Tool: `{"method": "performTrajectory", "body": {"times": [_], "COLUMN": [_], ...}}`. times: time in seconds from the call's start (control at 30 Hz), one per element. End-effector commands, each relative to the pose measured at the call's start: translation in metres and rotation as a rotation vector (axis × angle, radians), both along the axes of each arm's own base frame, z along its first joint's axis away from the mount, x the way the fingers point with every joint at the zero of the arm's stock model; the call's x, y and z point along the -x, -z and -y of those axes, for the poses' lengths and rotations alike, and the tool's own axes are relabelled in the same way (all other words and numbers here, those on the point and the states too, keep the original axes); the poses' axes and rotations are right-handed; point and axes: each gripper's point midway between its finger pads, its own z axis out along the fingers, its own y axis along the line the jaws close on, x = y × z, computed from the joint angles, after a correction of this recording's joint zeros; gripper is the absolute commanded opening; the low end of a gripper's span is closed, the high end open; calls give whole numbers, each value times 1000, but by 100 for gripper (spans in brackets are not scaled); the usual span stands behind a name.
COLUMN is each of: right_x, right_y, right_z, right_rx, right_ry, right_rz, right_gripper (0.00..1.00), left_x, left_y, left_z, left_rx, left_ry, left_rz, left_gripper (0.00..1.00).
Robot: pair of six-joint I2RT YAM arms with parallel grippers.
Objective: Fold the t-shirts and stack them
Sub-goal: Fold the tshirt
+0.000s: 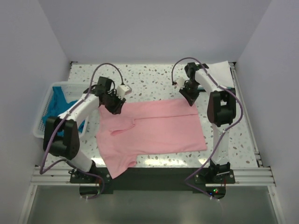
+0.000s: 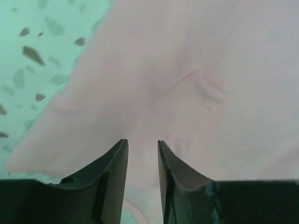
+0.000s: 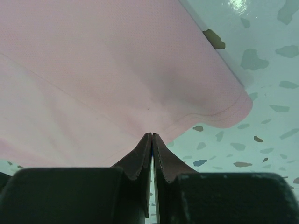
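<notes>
From above, the pink shirt (image 1: 159, 128) lay flat at the middle of the table (image 1: 154, 79), its long axis running left to right and one sleeve drooping over the near edge. The left claw (image 1: 114, 106) sat at its far-left corner and the right claw (image 1: 189, 99) at its far-right corner, so the cloth spread nearward from both. A fold toward the near side would likely suit that. Teal shirts (image 1: 58, 95) filled the basket (image 1: 44, 105) at the left, and a white shirt (image 1: 219, 70) lay far right. In the left wrist view, the left claw (image 2: 141, 142) stood slightly apart over the pink shirt (image 2: 187, 70), which was smooth but for a small pucker. Whether any cloth was pinched, I cannot tell. In the right wrist view, the right claw (image 3: 152, 135) was pressed together, its tips right at the hem of the pink shirt (image 3: 117, 60).
</notes>
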Motion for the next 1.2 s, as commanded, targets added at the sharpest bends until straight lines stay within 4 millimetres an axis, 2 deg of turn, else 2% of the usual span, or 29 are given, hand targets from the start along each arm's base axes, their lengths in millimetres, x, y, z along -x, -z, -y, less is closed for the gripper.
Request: {"method": "performTrajectory", "body": {"times": [0.0, 0.1, 0.13, 0.2, 0.37, 0.4, 0.5, 0.53, 0.6, 0.63, 0.7, 0.73, 0.83, 0.97, 1.0, 1.03, 1.07, 1.13, 1.17], "right_x": [-14, -11, -4, -4, 2, -3, -11, -21, -28, -40, -46, -54, -57, -62, -57, -59, -56, -49, -46], "right_y": [-23, -15, -10, -5, 22, 26, 41, 39, 48, 43, 50, 45, 42, 24, 19, 9, -10, -32, -57], "right_z": [-9, -10, -9, -9, 6, 13, 22, 21, 21, 18, 17, 14, 12, 11, 10, 6, -1, -8, -14], "right_rx": [-22, -7, 0, 23, 95, 123, 163, 166, 168, 163, 168, 159, 150, 135, 128, 112, 67, 14, -32], "right_ry": [37, 41, 43, 50, 50, 48, 55, 59, 72, 75, 80, 83, 94, 92, 90, 86, 82, 79, 75], "right_rz": [96, 117, 104, 122, 125, 144, 150, 171, 160, 190, 176, 194, 197, 236, 218, 228, 232, 241, 276], "right_gripper": [8, 8, 8, 8, 8, 8, 8, 8, 8, 8, 8, 9, 10, 15, 16, 19, 29, 39, 49], "left_x": [-4, -8, -7, -5, -12, -12, -26, -34, -42, -55, -64, -75, -92, -97, -98, -99, -100, -100, -95], "left_y": [11, 19, 25, 42, 66, 74, 78, 82, 92, 88, 93, 88, 85, 74, 68, 51, 27, 0, -12], "left_z": [-44, -66, -69, -77, -85, -86, -84, -83, -83, -82, -82, -81, -80, -73, -69, -66, -60, -52, -49], "left_rx": [-47, -102, -117, -162, -181, -184, -171, -170, -170, -161, -159, -154, -146, -108, -86, -60, -14, 27, 42], "left_ry": [-161, -228, -234, -251, -282, -286, -296, -302, -310, -317, -326, -329, -323, -306, -294, -282, -256, -215, -189], "left_rz": [-31, -37, -53, -99, -150, -172, -169, -173, -193, -173, -181, -158, -129, -116, -108, -72, -29, 22, 35], "left_gripper": [37, 38, 38, 38, 37, 37, 36, 36, 36, 36, 36, 36, 36, 39, 39, 42, 44, 52, 55]}}
